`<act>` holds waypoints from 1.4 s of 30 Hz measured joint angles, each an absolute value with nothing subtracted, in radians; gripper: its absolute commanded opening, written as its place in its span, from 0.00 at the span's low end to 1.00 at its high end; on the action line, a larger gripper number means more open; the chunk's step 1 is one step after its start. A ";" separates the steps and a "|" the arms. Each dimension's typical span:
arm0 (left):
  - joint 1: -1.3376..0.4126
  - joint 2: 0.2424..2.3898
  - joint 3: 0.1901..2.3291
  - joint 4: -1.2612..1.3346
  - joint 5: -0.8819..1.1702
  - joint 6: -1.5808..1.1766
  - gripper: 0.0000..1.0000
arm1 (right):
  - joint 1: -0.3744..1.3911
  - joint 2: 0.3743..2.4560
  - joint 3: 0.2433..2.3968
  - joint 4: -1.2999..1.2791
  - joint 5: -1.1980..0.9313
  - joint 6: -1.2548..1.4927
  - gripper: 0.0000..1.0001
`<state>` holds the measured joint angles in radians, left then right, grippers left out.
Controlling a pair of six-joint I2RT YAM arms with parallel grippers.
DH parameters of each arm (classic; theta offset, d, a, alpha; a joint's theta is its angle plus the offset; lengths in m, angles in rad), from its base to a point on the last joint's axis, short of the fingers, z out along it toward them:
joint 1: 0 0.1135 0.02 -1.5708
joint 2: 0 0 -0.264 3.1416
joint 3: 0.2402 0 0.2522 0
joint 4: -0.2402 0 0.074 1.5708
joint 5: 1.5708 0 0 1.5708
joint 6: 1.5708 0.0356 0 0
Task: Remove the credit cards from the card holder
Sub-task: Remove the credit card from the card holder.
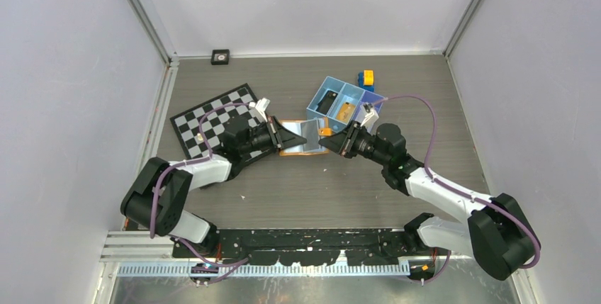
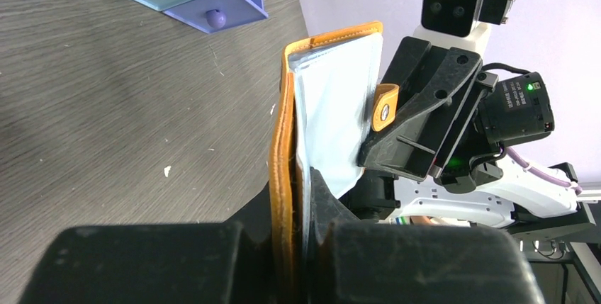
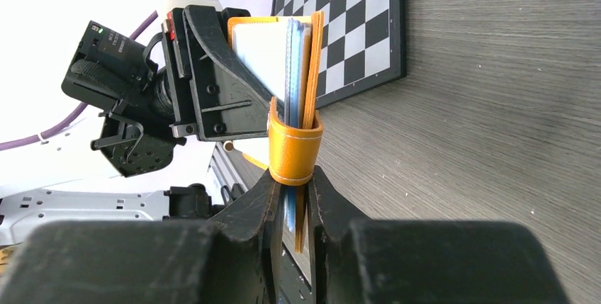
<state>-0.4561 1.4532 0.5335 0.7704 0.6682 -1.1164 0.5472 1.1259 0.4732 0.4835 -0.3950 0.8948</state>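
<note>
My left claw (image 2: 298,205) is clenched on one orange cover edge of the card holder (image 1: 303,137), and my right claw (image 3: 292,198) is clenched on the opposite end, at the tab. The holder spans between them at desk (image 1: 319,190) centre. I judge it light and limp, with slick sleeves, so cards should be pinched by their exposed edges. The blue tray (image 1: 320,90) lies at 1 o'clock and the checkerboard (image 1: 205,116) at 10 o'clock.

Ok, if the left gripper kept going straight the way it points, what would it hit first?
The left gripper is shut on the card holder; straight past it, the right gripper, gripping the holder's opposite edge, probably comes first, though depth is unclear.
</note>
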 measured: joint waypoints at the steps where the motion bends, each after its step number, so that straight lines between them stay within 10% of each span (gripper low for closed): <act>1: -0.456 1.460 0.540 0.765 0.670 -1.114 0.00 | 0.546 1.126 0.472 0.486 -0.395 0.895 0.01; 5: -0.456 1.481 0.561 0.739 0.678 -1.109 0.07 | 0.541 1.135 0.471 0.492 -0.395 0.897 0.01; 12: -0.456 1.478 0.576 0.630 0.643 -1.052 0.62 | 0.547 1.142 0.478 0.462 -0.389 0.888 0.00; 19: -0.480 1.390 0.576 0.476 0.543 -0.961 0.73 | 0.555 1.141 0.505 0.414 -0.384 0.866 0.01; 29: -0.515 1.376 0.599 0.416 0.522 -0.920 0.05 | 0.583 1.146 0.519 0.366 -0.378 0.833 0.06; 36: -0.510 1.385 0.599 0.428 0.524 -0.933 0.00 | 0.583 1.144 0.519 0.363 -0.354 0.828 0.32; 42: -0.509 1.385 0.599 0.425 0.519 -0.934 0.00 | 0.593 1.124 0.520 0.360 -0.341 0.826 0.29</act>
